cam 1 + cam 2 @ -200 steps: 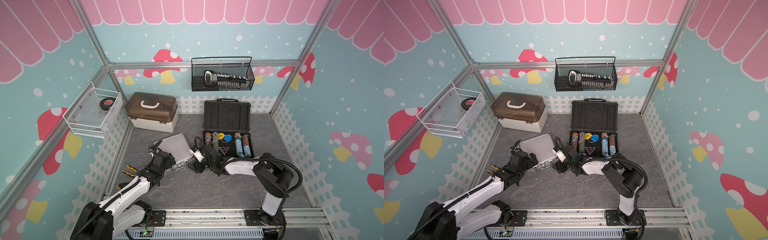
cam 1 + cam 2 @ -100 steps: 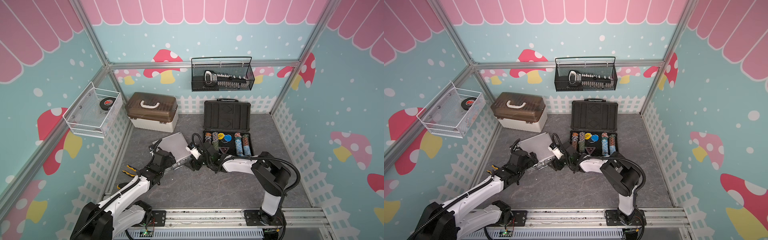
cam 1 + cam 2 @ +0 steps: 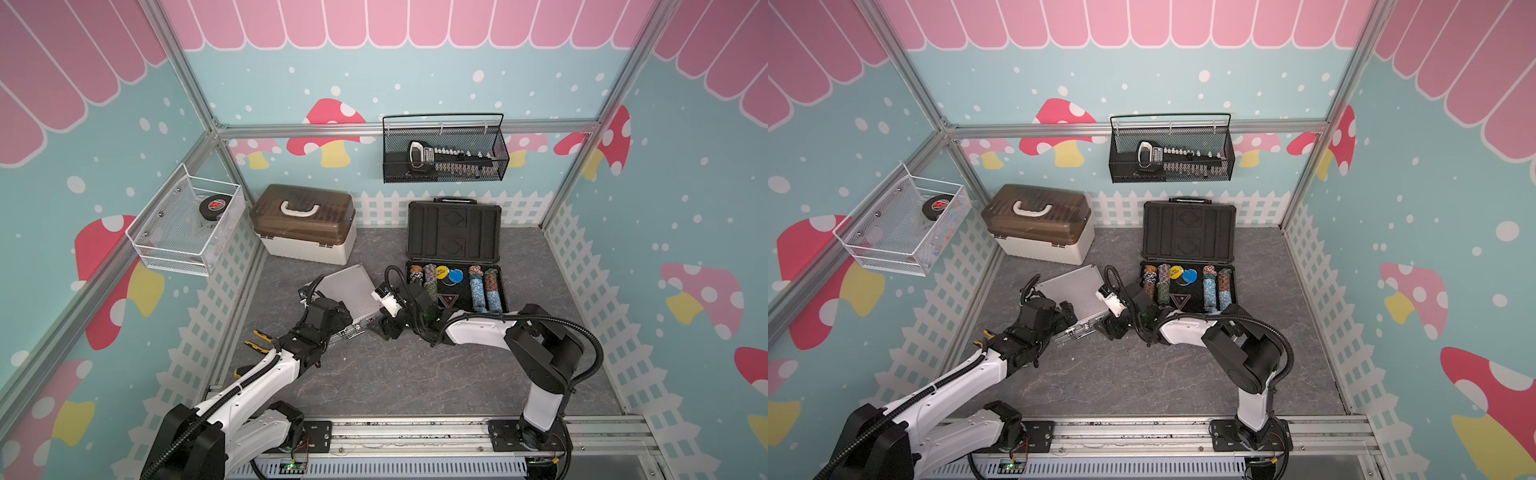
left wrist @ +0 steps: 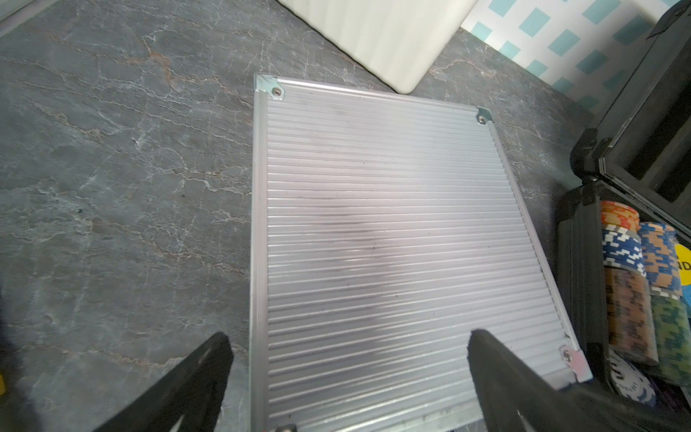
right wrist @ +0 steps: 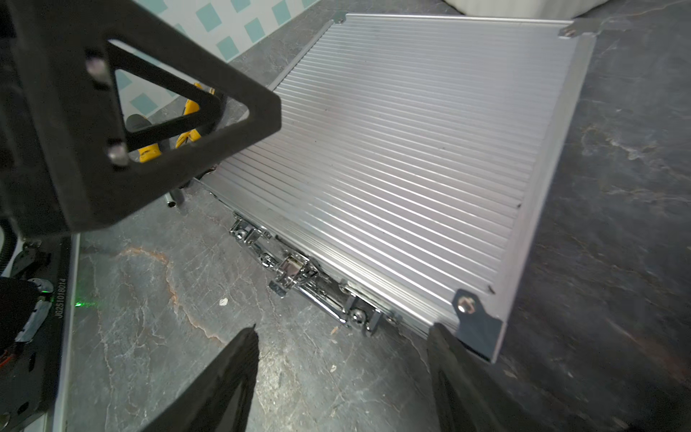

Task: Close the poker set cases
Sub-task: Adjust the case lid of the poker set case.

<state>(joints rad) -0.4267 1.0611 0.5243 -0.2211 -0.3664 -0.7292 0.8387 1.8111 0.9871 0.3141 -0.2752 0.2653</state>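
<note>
In both top views the silver ribbed aluminium case [image 3: 347, 289], lid down, lies on the surface [image 3: 395, 374] under the left end effector [image 3: 336, 322] and just beside the right end effector [image 3: 384, 328], with the dark-grey case [image 3: 453, 232], lid raised, beyond the right one. In the left wrist view the left jaws spread fully, empty, straddling the silver case's edge. In the right wrist view the right jaws stand well parted, empty, the case's latch side just ahead.
</note>
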